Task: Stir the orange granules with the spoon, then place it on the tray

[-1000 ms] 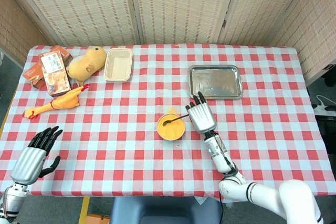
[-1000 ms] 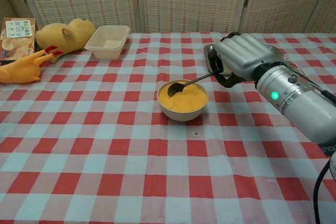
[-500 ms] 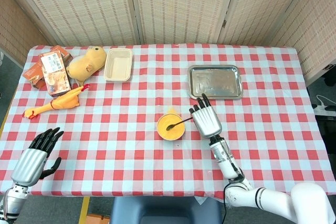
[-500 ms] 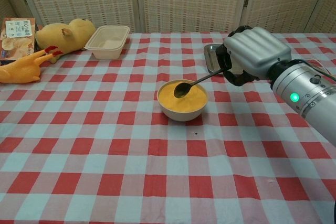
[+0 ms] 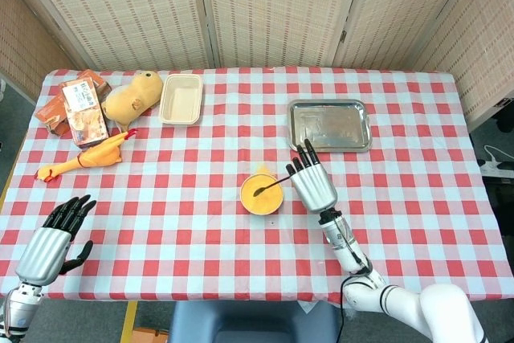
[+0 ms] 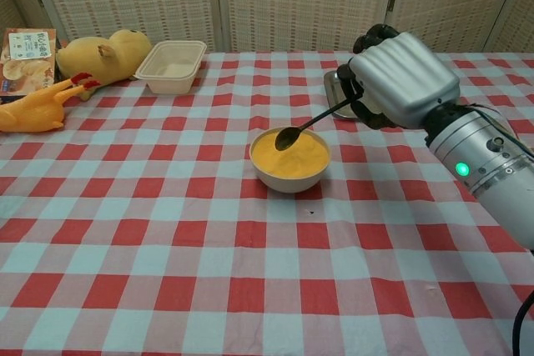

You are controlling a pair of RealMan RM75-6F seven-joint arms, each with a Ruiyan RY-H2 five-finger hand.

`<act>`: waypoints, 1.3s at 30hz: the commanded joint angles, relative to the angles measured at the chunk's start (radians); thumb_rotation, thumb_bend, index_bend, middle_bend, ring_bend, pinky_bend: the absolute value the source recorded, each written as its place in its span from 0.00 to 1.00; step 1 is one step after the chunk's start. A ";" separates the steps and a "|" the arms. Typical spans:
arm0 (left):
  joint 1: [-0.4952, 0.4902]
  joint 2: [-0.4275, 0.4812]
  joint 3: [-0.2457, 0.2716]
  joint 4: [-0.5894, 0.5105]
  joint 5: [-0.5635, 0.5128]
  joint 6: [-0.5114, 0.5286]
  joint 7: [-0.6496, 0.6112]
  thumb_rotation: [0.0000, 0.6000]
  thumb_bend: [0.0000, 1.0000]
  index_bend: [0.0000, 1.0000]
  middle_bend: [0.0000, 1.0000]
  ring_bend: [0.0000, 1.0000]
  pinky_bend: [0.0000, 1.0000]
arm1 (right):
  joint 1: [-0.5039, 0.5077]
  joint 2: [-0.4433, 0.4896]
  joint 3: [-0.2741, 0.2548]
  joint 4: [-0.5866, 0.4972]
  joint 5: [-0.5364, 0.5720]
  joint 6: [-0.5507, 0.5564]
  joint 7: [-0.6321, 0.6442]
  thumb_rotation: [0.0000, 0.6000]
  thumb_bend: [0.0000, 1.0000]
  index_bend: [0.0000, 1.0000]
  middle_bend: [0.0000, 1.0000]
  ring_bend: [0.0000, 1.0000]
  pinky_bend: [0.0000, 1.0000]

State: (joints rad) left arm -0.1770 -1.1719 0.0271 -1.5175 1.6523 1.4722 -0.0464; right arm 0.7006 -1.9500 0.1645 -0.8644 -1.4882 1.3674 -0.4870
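Right hand (image 6: 405, 81) with ridged silver shell and black fingers (image 5: 303, 157), silver cylindrical wrist with a glowing green light, white forearm casing, left hand (image 5: 50, 245) silver-backed, black-fingered too

On the checked surface (image 5: 201, 222), the right hand (image 5: 313, 185) holds the spoon (image 5: 270, 185) with its tip over the bowl of orange granules (image 5: 260, 194), the metal tray (image 5: 330, 125) beyond, the left hand (image 5: 53, 241) near the front edge.
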 commanded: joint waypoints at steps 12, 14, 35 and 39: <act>-0.010 -0.008 -0.007 0.006 -0.027 -0.032 0.012 1.00 0.46 0.00 0.00 0.00 0.13 | 0.121 -0.041 0.289 0.251 0.296 -0.239 0.101 1.00 0.40 1.00 0.52 0.22 0.16; -0.011 -0.010 -0.009 0.005 -0.030 -0.035 0.017 1.00 0.46 0.00 0.00 0.00 0.13 | 0.148 -0.055 0.319 0.316 0.334 -0.282 0.111 1.00 0.40 1.00 0.52 0.22 0.16; -0.025 -0.015 -0.022 0.009 -0.071 -0.073 0.016 1.00 0.46 0.00 0.01 0.00 0.13 | 0.308 -0.119 0.407 0.673 0.510 -0.644 0.136 1.00 0.31 0.00 0.14 0.03 0.15; -0.023 -0.014 -0.021 0.008 -0.068 -0.067 0.016 1.00 0.46 0.00 0.01 0.00 0.13 | 0.308 -0.104 0.413 0.659 0.523 -0.641 0.124 1.00 0.23 0.00 0.02 0.00 0.13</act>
State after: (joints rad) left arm -0.2001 -1.1856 0.0060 -1.5091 1.5845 1.4051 -0.0300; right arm 1.0097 -2.0576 0.5770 -0.2010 -0.9661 0.7236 -0.3609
